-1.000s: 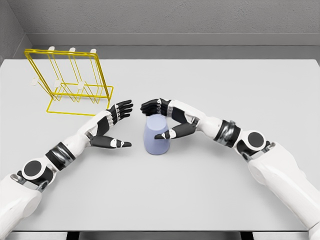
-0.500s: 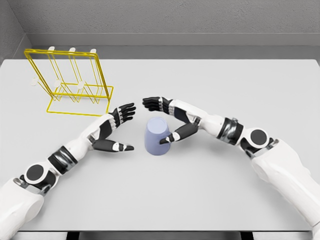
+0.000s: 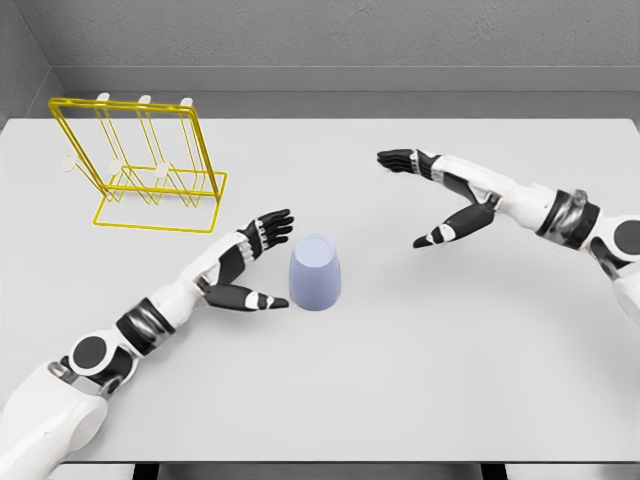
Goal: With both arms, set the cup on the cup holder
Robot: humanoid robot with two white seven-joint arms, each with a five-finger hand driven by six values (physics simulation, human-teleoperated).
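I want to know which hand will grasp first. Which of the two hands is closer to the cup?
The left hand: its open fingers sit just beside the lavender cup, while the right hand, also open, hangs far off to the right.

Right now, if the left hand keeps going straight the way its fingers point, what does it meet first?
Most likely the cup: the left hand is open, thumb almost at the cup's base, fingers aimed toward its top. They might pass just behind it.
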